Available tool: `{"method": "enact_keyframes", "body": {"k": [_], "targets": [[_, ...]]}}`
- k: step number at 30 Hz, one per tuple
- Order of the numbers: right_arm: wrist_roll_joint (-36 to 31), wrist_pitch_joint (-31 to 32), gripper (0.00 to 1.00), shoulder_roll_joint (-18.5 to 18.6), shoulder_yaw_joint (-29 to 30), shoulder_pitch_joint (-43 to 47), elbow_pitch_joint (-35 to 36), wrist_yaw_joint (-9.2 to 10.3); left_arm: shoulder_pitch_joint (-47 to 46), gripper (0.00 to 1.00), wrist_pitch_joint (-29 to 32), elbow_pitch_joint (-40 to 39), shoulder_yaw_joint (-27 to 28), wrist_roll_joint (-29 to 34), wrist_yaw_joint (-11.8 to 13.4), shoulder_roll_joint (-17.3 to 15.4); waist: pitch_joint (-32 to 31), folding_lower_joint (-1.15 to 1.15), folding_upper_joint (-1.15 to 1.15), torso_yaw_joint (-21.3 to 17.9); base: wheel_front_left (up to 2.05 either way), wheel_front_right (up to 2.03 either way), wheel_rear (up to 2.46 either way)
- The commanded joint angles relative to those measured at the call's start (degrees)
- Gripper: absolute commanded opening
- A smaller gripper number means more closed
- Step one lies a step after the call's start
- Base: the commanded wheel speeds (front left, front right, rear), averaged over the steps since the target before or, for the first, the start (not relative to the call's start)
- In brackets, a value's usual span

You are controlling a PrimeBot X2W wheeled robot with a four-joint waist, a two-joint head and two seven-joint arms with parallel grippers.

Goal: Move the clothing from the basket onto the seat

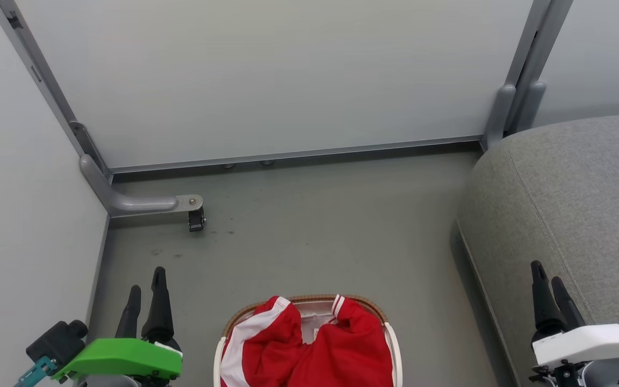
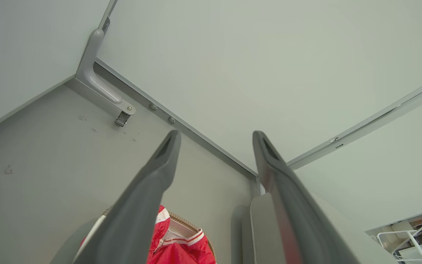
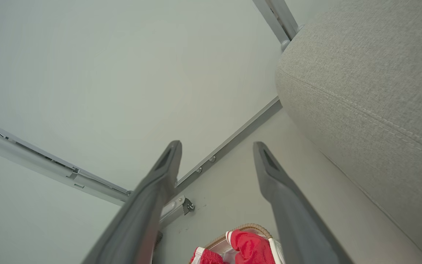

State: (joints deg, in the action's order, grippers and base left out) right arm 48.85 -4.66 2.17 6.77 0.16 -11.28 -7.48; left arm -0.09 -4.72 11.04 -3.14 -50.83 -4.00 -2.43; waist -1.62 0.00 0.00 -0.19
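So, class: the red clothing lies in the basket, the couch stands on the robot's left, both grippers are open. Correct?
Wrong: the head view shows the couch on the robot's right. The clothing is in the basket; left gripper and right gripper are open.

Lab test bay, white partition panels (image 1: 288, 80) (on castors (image 1: 196, 220))

Counted one laundry basket (image 1: 312, 296), one red clothing heap (image 1: 342, 349), one couch cushion (image 1: 573, 193), one caster (image 1: 196, 219), two grippers: left gripper (image 1: 147, 279), right gripper (image 1: 546, 271).
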Motion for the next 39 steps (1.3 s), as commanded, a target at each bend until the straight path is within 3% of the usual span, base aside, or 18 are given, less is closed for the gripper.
{"method": "enact_keyframes", "body": {"k": [1,15,39], "targets": [[-2.82,-0.71,1.0,0.41,-0.31,0.39,1.18,-0.01,0.28,1.0,-0.69,-0.98,-0.31,3.21,0.33,-0.37,-0.09,0.0,0.0,0.0,0.0,0.0,0.0],[-14.29,-3.08,1.0,0.52,-1.8,2.11,1.36,-0.02,1.79,1.0,-3.04,-1.0,-1.92,14.8,1.3,-0.44,-0.58,0.0,0.0,-0.08,0.0,0.0,0.0],[-30.59,-6.63,1.0,0.68,-3.52,3.31,0.23,-0.02,2.47,1.0,-6.58,3.99,-3.53,25.69,1.81,-0.54,-1.53,0.0,0.0,-0.18,0.0,0.0,0.0]]}}
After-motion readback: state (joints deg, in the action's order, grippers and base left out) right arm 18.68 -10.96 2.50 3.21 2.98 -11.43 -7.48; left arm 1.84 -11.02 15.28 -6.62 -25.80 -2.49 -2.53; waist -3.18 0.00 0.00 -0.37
